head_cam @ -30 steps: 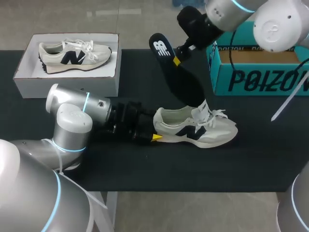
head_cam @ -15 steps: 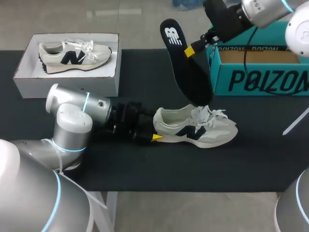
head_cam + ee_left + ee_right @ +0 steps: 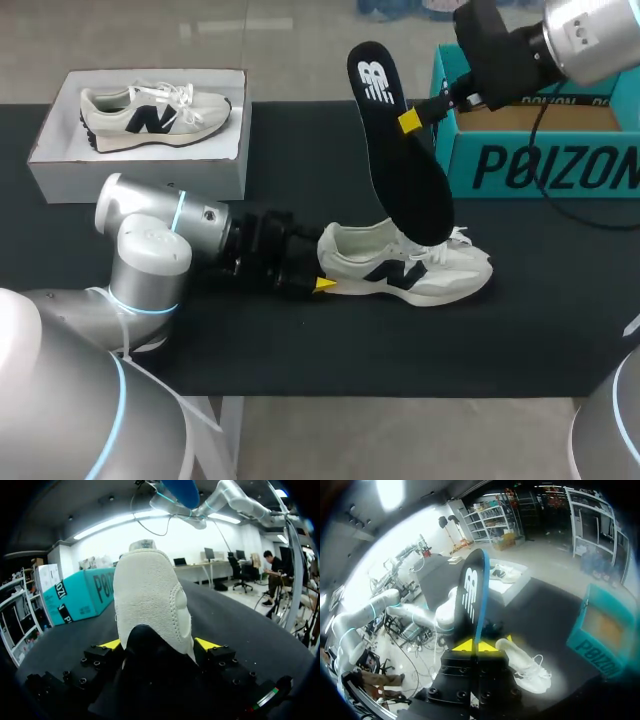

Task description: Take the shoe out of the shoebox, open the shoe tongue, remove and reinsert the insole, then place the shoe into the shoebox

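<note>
On the table (image 3: pixel 300 150) lies the shoe (image 3: pixel 410 270). Above it hangs the insole (image 3: pixel 400 160), pinched in the right pincer (image 3: pixel 475 645), while the left pincer (image 3: pixel 159 644) clamps the shoe's heel. That thin pinch may let the insole swivel and miss the opening.

Desk (image 3: pixel 300 350): was plain black.
Shoe (image 3: pixel 405 265), mid-desk: was cream, with a dark navy side mark and white laces.
Insole (image 3: pixel 400 150): was black, with a white logo and a blue underside.
Shoebox (image 3: pixel 540 165), right rear edge: was teal, lettered in black.
White box (image 3: pixel 140 170), left rear corner: held a second shoe (image 3: pixel 155 112), coloured alike.
Left gripper (image 3: pixel 159 644) and right gripper (image 3: pixel 475 646): had yellow tips.
</note>
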### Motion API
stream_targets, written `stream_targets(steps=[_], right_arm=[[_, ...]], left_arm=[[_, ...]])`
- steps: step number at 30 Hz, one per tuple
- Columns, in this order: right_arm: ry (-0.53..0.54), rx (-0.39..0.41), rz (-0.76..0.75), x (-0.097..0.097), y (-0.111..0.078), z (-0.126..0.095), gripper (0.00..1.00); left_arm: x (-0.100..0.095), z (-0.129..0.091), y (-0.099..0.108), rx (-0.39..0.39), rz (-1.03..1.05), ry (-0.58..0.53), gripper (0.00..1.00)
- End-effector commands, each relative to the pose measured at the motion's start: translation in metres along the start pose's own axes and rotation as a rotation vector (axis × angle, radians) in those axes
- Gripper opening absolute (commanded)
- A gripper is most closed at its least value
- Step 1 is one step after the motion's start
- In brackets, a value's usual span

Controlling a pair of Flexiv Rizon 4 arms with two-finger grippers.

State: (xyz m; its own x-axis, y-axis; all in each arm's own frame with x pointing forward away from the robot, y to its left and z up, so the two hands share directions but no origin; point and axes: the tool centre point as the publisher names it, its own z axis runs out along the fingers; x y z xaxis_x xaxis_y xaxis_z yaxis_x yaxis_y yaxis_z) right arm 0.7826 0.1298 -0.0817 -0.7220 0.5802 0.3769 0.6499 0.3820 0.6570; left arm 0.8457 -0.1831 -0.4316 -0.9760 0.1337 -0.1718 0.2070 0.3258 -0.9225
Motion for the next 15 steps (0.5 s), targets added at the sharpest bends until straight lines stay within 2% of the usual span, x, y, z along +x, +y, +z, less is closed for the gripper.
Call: stream_targets(steps=[1,8,13,15], right_arm=[[-0.018,-0.251,0.005,0.01,-0.028,-0.02,0.0],[-0.019,-0.346,-0.011,0.02,-0.03,-0.016,0.0],[-0.006,-0.431,-0.037,0.029,-0.033,-0.035,0.0],[0.002,-0.44,-0.048,0.033,-0.033,-0.041,0.0]], left_arm=[[0.001,0.003,0.003,-0.002,0.001,-0.001,0.0],[0.001,0.003,0.003,-0.002,0.001,-0.001,0.0],[0.001,0.003,0.003,-0.002,0.001,-0.001,0.0],[0.001,0.003,0.003,-0.002,0.001,-0.001,0.0]])
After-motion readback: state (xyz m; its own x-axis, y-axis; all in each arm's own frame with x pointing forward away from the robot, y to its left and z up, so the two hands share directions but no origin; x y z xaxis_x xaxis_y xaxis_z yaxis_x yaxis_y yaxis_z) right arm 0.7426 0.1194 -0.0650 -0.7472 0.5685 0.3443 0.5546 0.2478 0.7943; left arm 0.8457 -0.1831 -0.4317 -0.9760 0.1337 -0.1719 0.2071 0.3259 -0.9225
